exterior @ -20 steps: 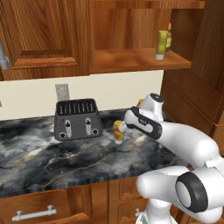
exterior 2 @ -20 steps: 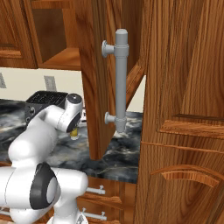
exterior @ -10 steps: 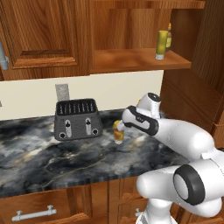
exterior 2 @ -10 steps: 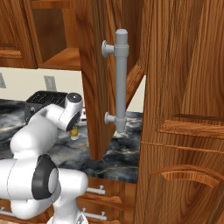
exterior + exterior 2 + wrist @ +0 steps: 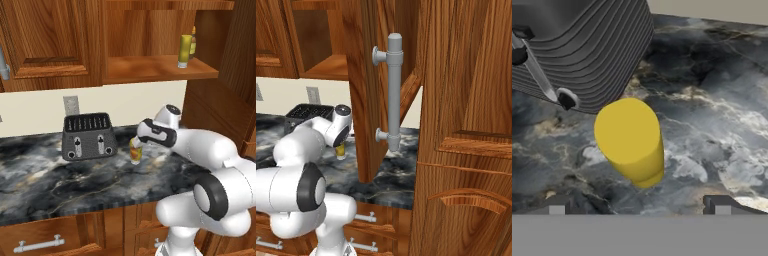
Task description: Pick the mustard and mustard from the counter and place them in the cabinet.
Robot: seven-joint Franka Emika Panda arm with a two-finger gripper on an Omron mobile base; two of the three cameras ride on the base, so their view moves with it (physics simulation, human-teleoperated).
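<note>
Hand poised over one mustard bottle on the desk, the other bottle on the cabinet shelf.

The doorless cabinet (image 5: 150, 69) holds a mustard bottle (image 5: 185, 50) upright near the right end of its shelf, with a darker slim bottle (image 5: 193, 43) just behind it; the shelf's left and middle stretch lies bare. The second mustard bottle (image 5: 135, 150) stands upright on the marble desk (image 5: 60, 185), toward the back edge, just right of the black toaster (image 5: 88, 135). The hand (image 5: 637, 206) hangs above this bottle, fingertips (image 5: 556, 206) spread wide on either side, not touching it. Open marble runs to the front edge. In the right base view a swung-out wooden door (image 5: 368, 90) with a grey bar handle (image 5: 392, 92) stands close beside the arm.
</note>
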